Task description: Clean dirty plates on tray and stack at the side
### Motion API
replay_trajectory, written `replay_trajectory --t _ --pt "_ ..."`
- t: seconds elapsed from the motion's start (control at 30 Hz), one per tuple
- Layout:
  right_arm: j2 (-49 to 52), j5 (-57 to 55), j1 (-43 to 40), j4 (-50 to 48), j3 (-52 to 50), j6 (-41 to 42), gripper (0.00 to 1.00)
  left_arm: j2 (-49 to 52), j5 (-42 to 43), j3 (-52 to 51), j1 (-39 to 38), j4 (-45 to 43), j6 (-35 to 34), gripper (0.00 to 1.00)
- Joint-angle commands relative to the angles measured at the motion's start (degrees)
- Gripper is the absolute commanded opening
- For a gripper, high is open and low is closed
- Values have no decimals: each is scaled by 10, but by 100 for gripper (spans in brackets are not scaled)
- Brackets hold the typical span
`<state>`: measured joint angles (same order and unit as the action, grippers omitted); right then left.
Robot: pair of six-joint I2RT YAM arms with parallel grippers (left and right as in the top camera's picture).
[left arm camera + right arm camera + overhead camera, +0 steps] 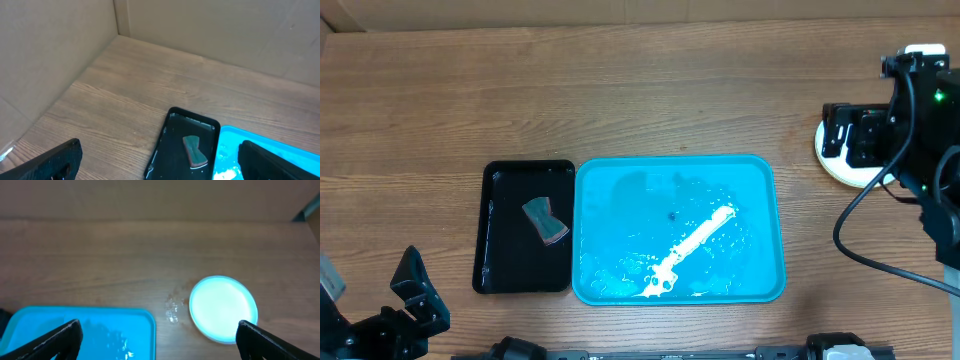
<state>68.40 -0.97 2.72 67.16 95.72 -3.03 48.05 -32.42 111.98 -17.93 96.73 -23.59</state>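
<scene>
A blue tray [75, 330] lies on the wooden counter [125, 255]. Right of the tray, apart from it, sits a round whitish plate [222, 307], water drops [172, 311] between them. The right gripper [159, 330] holds its jaws wide apart.

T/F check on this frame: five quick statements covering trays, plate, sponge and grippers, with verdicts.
1. The blue tray holds no plates. True.
2. The sponge lies in the blue tray. False: it lies in the black tray.
3. In the overhead view the black tray sits just left of the blue tray. True.
4. The right gripper is shut on a plate. False: it is open and empty; the plate rests on the table, off the blue tray's right end.
5. The left gripper is open and holds nothing. True.
</scene>
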Motion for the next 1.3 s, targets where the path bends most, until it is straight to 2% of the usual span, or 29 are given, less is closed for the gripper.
replay_trajectory --t 0.0,0.17,0.47,0.67,1.0,1.27 --pt "-35 11 3 -37 -4 0 100 3 -10 -2 -4 1 5 100" --pt "-129 29 3 -151 -90 0 100 3 -10 -2 -4 0 5 100" --pt "-392 85 3 -441 -431 2 100 3 -10 -2 -4 1 5 100" --pt "-518 132 3 -608 -625 2 100 3 -10 -2 -4 0 5 100" --pt "-571 178 3 -824 -846 2 100 3 -10 -2 -4 1 5 100" --pt "-577 177 3 -911 -920 12 100 3 -10 -2 -4 0 5 100"
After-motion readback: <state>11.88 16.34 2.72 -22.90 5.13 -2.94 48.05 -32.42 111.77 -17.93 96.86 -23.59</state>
